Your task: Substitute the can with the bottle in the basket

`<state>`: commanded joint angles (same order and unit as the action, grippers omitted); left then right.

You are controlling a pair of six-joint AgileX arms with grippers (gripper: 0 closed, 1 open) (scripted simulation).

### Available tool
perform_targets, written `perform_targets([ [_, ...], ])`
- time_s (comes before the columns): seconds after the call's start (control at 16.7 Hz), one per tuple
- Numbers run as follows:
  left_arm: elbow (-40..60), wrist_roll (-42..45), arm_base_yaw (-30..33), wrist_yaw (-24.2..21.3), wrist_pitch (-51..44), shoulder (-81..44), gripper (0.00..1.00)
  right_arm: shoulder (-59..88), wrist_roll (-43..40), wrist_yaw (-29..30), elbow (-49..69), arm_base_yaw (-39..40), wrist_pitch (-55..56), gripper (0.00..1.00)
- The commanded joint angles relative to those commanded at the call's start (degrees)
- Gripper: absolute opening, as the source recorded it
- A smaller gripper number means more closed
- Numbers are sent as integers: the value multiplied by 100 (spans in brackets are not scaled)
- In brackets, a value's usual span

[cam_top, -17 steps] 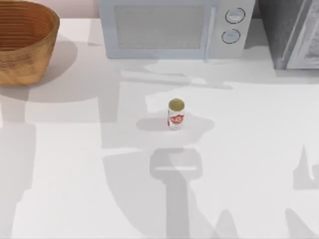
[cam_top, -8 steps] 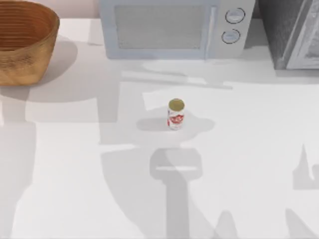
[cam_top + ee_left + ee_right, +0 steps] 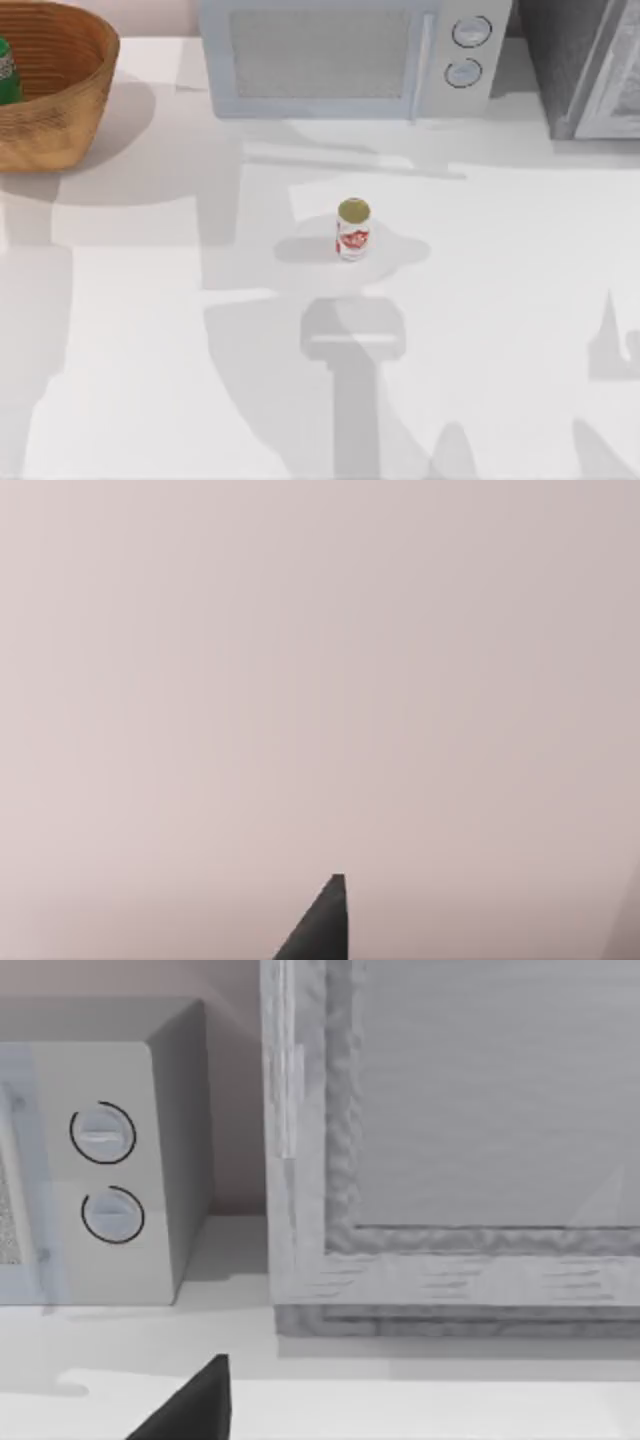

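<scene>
Can (image 3: 353, 229) is standing upright mid-desk (image 3: 500, 300), well apart from any fingers. Farther back left, bottle (image 3: 6, 72) is poking over the basket (image 3: 70, 90) at its left edge. Finger states: cannot tell.

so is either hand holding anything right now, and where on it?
Cannot tell. The can stands free on the table; the bottle shows at the basket.

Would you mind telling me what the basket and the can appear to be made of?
The basket looks like woven wicker, matte orange-brown, judging by the ribbed rows ringing its walls. The can seems to be metal: a dull gold-olive top over a smooth white side printed in red, though a rendering leaves this open.
</scene>
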<state>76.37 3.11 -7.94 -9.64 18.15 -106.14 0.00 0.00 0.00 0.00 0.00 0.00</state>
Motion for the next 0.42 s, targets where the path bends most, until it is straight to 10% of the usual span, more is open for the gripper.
perform_targets([
  [0.42, 0, 0, 0, 0, 0, 0, 100, 0, 0, 0, 0, 0, 0, 100],
])
